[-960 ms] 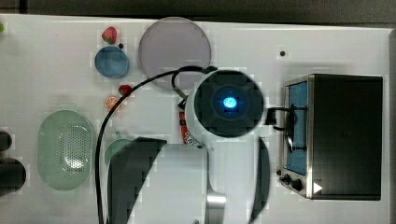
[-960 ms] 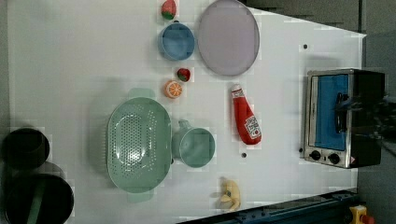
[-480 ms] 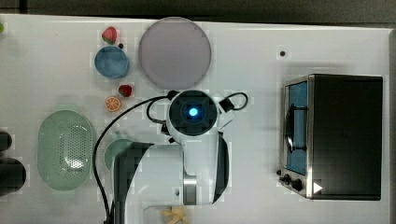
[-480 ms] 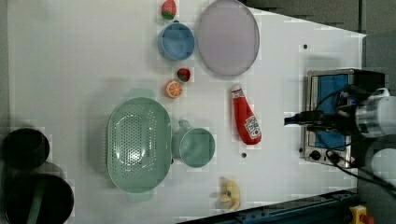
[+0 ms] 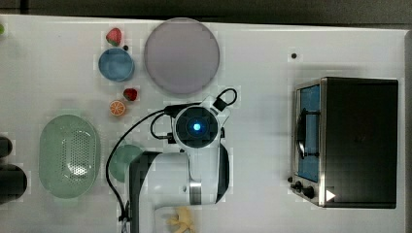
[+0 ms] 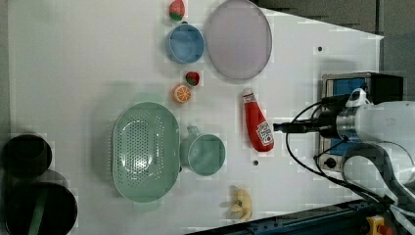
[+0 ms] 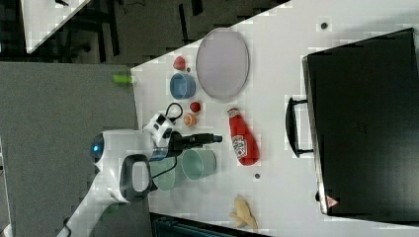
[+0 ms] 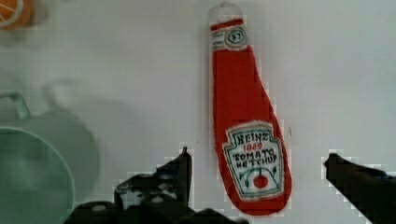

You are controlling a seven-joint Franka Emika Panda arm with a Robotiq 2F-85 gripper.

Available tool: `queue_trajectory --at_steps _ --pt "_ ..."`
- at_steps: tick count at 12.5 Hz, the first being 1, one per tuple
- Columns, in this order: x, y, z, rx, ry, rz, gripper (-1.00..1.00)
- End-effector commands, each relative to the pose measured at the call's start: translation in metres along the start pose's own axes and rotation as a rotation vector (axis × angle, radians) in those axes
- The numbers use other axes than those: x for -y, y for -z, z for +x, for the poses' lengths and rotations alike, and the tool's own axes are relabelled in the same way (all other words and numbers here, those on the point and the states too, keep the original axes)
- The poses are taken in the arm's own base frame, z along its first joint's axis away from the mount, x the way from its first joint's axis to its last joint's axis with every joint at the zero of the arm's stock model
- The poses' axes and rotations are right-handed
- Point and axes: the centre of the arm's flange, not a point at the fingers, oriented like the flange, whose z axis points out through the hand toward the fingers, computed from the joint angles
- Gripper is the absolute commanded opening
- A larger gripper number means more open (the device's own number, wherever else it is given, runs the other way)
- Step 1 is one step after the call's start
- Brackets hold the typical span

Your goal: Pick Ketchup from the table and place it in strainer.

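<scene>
The ketchup [image 6: 258, 125] lies flat on the white table, pale cap toward the purple plate; I also see it in the right view [image 7: 242, 138]. In the wrist view the ketchup [image 8: 247, 130] lies lengthwise between my fingers. My gripper [image 8: 257, 163] is open above the bottle's labelled lower half, one fingertip [image 8: 183, 161] on each side, not touching it. In the left view the gripper [image 6: 280, 128] hangs by the label. The pale green strainer [image 6: 145, 152] sits beyond the cup on the left view's left, and it holds nothing [image 5: 69, 156].
A green cup [image 6: 203, 154] with a handle stands between strainer and ketchup. A toaster oven [image 5: 357, 141] fills the top view's right. A purple plate [image 5: 181, 55], blue bowl [image 5: 116, 64], strawberries, an orange slice [image 5: 117, 108] and a banana [image 6: 241, 203] lie around. Black containers [image 6: 24, 156] stand beyond the strainer.
The arm has swung from beside the oven toward the top view's left and now hangs over the ketchup. The bottle and the other objects have not moved.
</scene>
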Motion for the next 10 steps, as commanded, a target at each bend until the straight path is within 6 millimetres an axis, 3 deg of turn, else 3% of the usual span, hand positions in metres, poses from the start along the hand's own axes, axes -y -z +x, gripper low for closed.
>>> queue_trajectory --at_steps 1,6,10 --pt "-0.010 -0.044 -0.004 0.040 0.052 0.018 1.00" --pt "-0.015 -0.096 -0.002 0.049 0.038 0.036 1.00" --pt "-0.018 -0.125 -0.001 0.034 0.027 0.042 1.00"
